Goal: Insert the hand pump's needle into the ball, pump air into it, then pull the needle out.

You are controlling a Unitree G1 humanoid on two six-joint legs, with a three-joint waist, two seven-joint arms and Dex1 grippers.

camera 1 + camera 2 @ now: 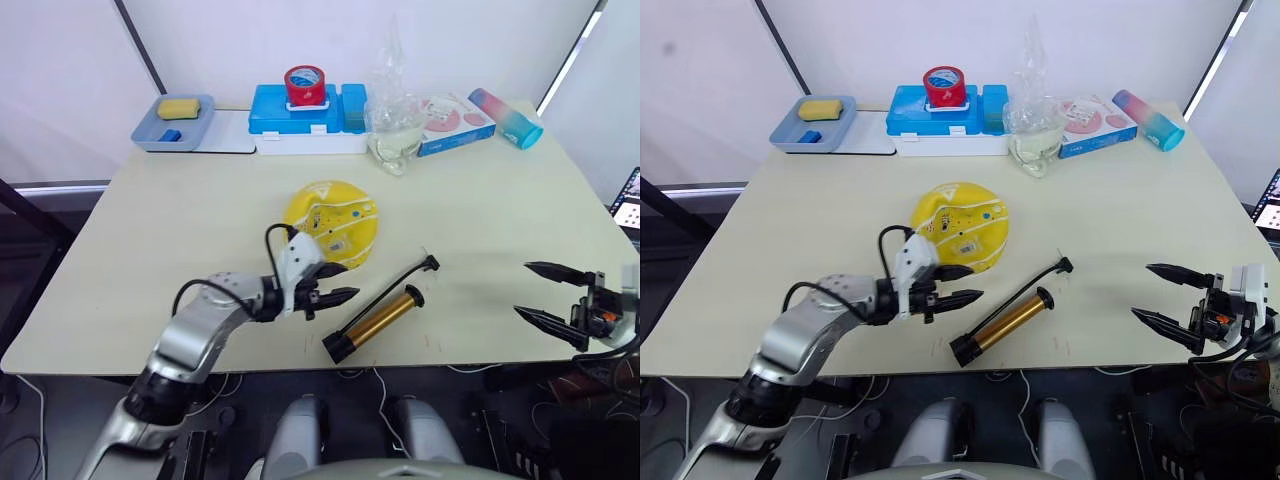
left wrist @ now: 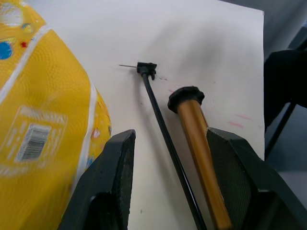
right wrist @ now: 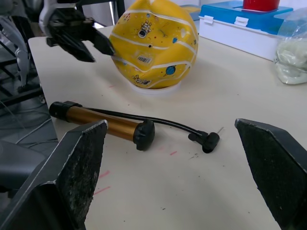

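The yellow ball [image 1: 332,228], dented on top, rests near the middle of the table. Just in front of it my left gripper [image 1: 335,283] is open, its fingers beside the ball's near side and holding nothing. The hand pump [image 1: 378,320] lies flat to the right of that gripper, its gold barrel [image 2: 201,143] between the fingers in the left wrist view. Its black hose [image 2: 160,129] runs to a black fitting [image 1: 430,263] with the thin needle [image 2: 127,66] sticking out, free of the ball. My right gripper [image 1: 522,289] is open and empty at the table's right front.
Along the back edge stand a blue box [image 1: 300,112] with a red tape roll [image 1: 305,85], a grey tray [image 1: 200,125] holding a sponge, a clear bag [image 1: 393,130], a pink-white carton [image 1: 452,122] and a pink-blue bottle [image 1: 505,118].
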